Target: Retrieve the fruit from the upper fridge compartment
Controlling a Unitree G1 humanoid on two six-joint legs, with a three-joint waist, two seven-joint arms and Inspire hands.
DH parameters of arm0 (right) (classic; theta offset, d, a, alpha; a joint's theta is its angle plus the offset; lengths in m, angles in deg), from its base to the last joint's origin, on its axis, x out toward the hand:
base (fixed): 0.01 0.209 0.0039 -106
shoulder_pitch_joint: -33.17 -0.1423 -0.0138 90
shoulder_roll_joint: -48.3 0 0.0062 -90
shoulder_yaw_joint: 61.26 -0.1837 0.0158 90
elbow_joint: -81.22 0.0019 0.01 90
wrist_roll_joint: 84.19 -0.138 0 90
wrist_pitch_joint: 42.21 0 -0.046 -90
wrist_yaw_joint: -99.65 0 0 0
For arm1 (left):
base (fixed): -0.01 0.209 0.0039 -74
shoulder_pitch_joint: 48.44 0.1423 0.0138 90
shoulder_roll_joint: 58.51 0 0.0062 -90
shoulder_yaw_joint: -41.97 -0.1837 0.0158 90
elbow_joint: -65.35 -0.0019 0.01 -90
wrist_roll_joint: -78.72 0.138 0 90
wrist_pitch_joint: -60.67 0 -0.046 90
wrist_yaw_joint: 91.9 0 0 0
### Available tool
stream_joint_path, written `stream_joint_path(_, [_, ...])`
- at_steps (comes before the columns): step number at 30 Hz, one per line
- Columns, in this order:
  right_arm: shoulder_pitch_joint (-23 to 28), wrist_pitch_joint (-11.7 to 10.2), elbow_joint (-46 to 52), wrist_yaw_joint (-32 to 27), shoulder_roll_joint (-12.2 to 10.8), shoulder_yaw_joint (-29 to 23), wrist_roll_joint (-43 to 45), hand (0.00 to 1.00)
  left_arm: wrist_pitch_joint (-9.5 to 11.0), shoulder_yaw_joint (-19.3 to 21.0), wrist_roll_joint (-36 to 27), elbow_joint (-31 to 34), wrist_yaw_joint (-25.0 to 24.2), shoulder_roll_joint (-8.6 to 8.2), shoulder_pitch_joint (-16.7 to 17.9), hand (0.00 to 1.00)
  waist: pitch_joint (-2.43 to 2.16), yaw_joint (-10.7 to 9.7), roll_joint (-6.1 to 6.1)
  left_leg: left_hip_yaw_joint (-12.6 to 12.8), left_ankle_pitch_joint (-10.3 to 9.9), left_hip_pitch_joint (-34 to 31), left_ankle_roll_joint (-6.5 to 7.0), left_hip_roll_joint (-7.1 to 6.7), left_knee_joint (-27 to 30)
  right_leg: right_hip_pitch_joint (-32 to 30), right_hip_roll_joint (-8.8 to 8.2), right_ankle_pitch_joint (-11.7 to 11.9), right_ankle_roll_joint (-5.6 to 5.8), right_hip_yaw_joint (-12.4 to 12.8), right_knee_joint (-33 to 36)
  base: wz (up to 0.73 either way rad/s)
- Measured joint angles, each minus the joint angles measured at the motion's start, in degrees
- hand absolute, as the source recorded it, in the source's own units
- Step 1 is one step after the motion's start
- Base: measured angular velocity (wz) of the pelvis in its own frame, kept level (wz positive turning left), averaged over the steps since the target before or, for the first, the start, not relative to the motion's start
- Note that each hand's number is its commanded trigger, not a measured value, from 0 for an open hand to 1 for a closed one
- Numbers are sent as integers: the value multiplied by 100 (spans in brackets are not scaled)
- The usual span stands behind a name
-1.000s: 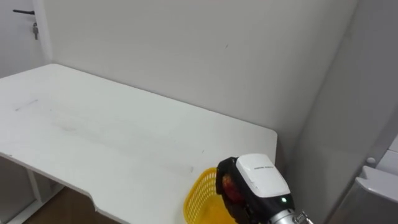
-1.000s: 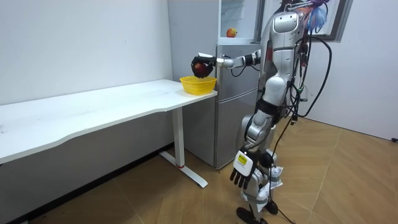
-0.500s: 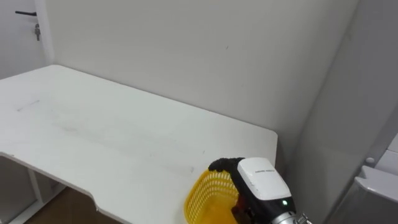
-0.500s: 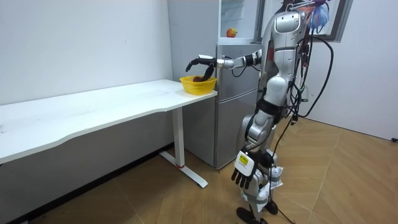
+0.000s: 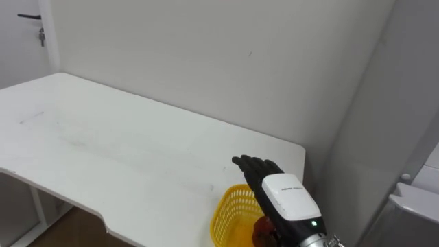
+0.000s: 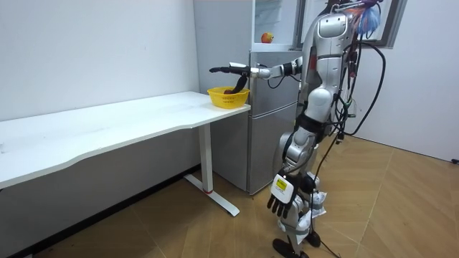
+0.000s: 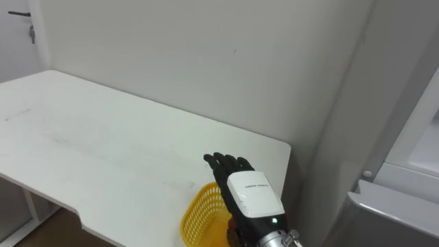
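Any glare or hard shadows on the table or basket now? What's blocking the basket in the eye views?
Left eye view: the table is evenly lit, with no glare or hard shadow; the right hand, fingers straight, hides part of the yellow basket and of the red fruit in it. Room view: soft shade under the table; basket unblocked; the left hand hangs low, relaxed.

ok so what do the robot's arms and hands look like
The right hand has black fingers, a white cover on its back with a small green light, and a silver metal wrist. The right forearm looks silver with dark sections. The left hand is black too, with a yellow tag on its white back cover.
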Motion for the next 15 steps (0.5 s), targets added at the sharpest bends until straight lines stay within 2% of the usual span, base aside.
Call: stream_joint_path(15, [-7,-1,15,0,0,0,-62,0,-10,-2,-4,4,71,0,-8,0,-15,-6,-6,0,2,4,0,0,9,9,-1,0,0,0,0,0])
